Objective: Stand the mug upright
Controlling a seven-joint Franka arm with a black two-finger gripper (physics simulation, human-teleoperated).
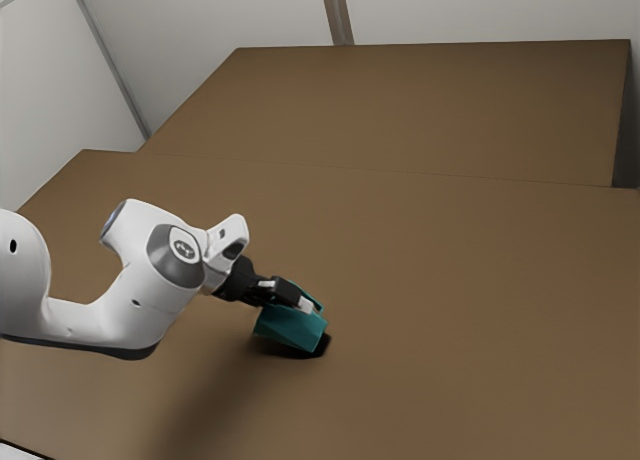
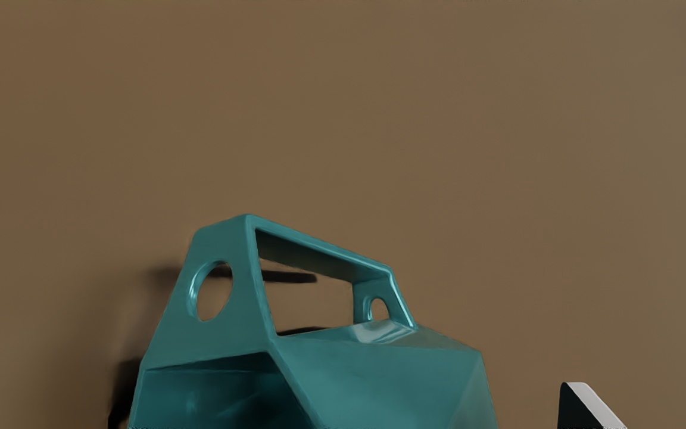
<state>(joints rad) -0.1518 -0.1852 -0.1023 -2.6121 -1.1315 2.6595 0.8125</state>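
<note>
Exterior view: white arm (image 1: 150,300), black gripper (image 1: 302,302), tipped teal mug (image 1: 288,327).
From the exterior view's left, the arm reaches in over the brown table (image 1: 450,280), then comes the gripper, right up at the mug (whether they touch, I can't tell), and last a dark shadow (image 1: 325,346) under and just beside it. The mug is tilted, not upright; I can't tell whether it rests on the table. In the wrist view come its hollow mouth (image 2: 200,399), its angular handle (image 2: 227,241) with a round hole (rather like a box's carry grip), and one fingertip (image 2: 584,408) apart from the mug's side. The fingers are spread; the other is hidden.
</note>
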